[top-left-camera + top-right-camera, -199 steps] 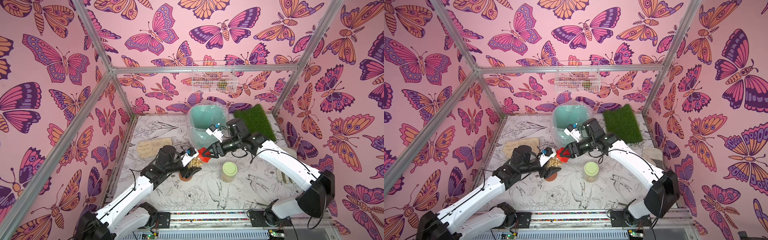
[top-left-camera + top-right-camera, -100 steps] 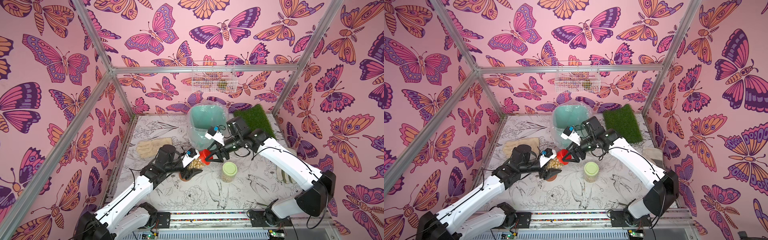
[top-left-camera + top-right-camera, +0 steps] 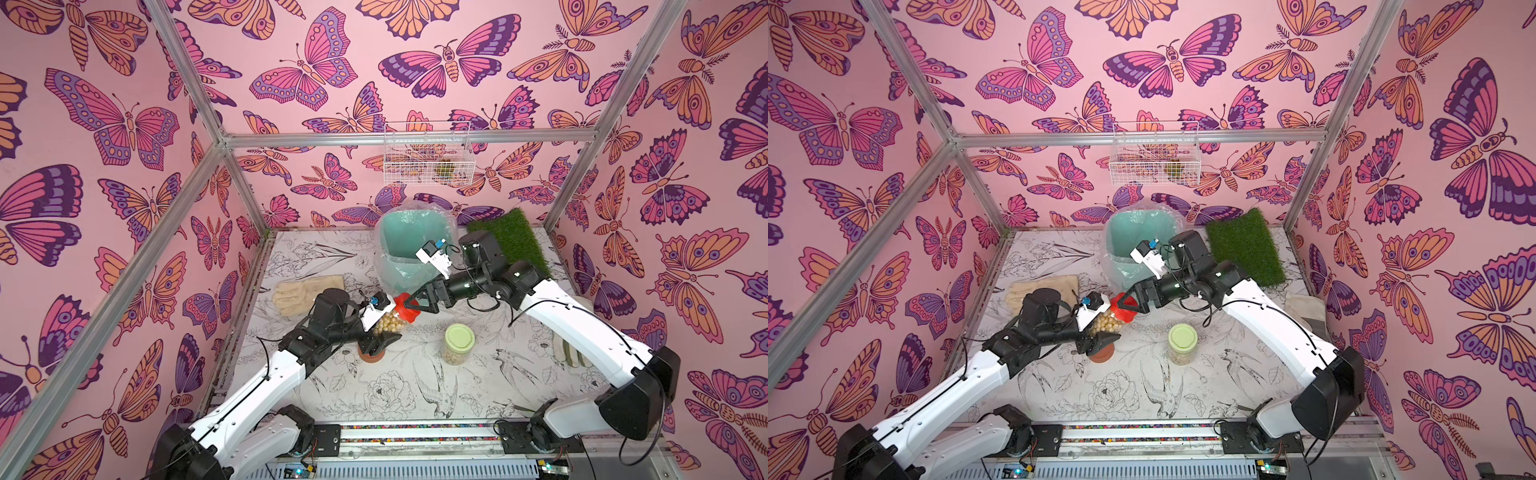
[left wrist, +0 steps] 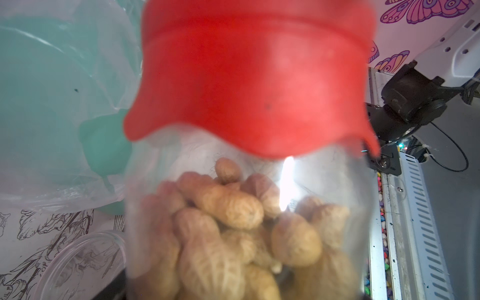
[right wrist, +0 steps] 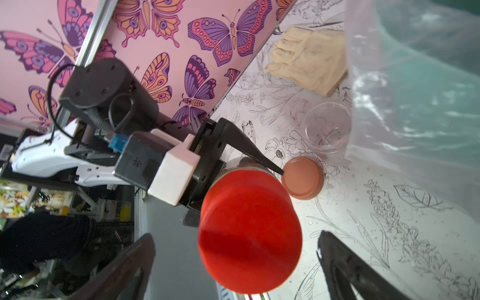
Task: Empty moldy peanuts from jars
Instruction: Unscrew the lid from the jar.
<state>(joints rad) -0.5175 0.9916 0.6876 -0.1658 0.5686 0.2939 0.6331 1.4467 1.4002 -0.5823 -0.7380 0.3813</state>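
Since a second ago my right end effector (image 3: 409, 305) has let go of the red lid (image 5: 249, 233). Then its fingers were closed on it; now they stand spread wide to either side, clear of it. My left end effector (image 3: 387, 330) has not shifted. It is pinching the red-lidded jar (image 3: 390, 326) by its clear body, lifted over the middle of the tabletop (image 3: 374, 395) and tilted with the lid toward 1 o'clock.

The lid is on. The moldy peanuts (image 4: 233, 220), pale tan with wrinkled shells, are heaped in the end away from it. A green-lidded jar (image 3: 459, 343) stands at 4 o'clock from the held one, and the lined bin (image 3: 409, 241) is at 12 o'clock.

Only the right wrist view shows the gap between fingers and lid. It also shows the brown lid (image 5: 302, 178) lying just beside an empty open jar (image 5: 326, 130). I cannot make that jar out in either top view.
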